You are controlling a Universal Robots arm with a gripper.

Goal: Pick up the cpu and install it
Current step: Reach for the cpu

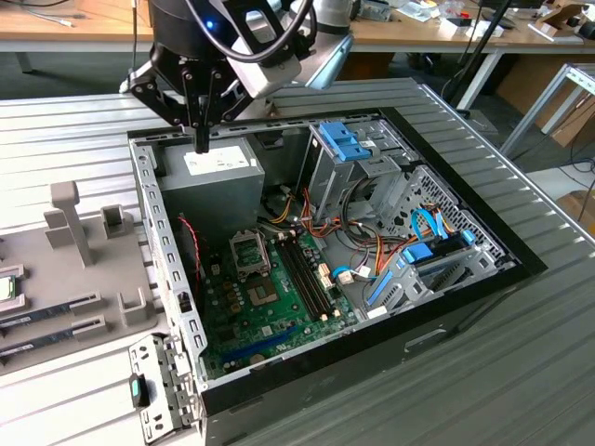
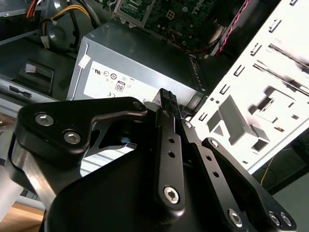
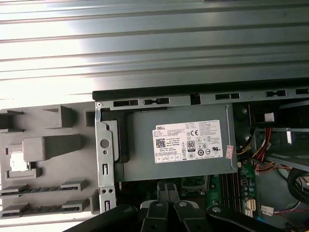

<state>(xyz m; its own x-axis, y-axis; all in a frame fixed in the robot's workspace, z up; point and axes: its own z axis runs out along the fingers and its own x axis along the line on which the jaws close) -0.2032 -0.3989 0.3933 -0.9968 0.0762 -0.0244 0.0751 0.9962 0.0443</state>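
Fingers (image 1: 200, 141) hung pressed together, gripping nothing, just above the power supply (image 1: 209, 181) at the back corner of the open computer case (image 1: 307, 358). In both wrist views the black, bolted finger links met at a ribbed tip (image 2: 166, 94) over that same box (image 2: 130, 72). The case was a black-rimmed steel tub lying on its side on the table (image 1: 418, 400), whose top was ribbed grey metal. Inside it I noted the power supply, a plain grey sheet-metal block with a white label (image 3: 190, 140). Also inside were a green motherboard (image 1: 270, 321) carrying a square metal socket frame (image 1: 248, 251) and long black memory slots (image 1: 302, 269). Beyond these stood a perforated drive cage with a blue plastic latch (image 1: 339, 144), with bundles of red, yellow and blue cables (image 1: 353, 232) between cage and board. Outside the case, on the exterior view's left, lay a matt grey moulded tray (image 1: 74, 269) with upright blocks and narrow grooves. The cpu (image 3: 17, 162) sat flat in a square pocket of that tray, silver-topped. In the exterior view it sat at the far left edge (image 1: 6, 287), well apart from my fingers. Two memory sticks (image 1: 56, 327) lay in the tray's grooves near it.
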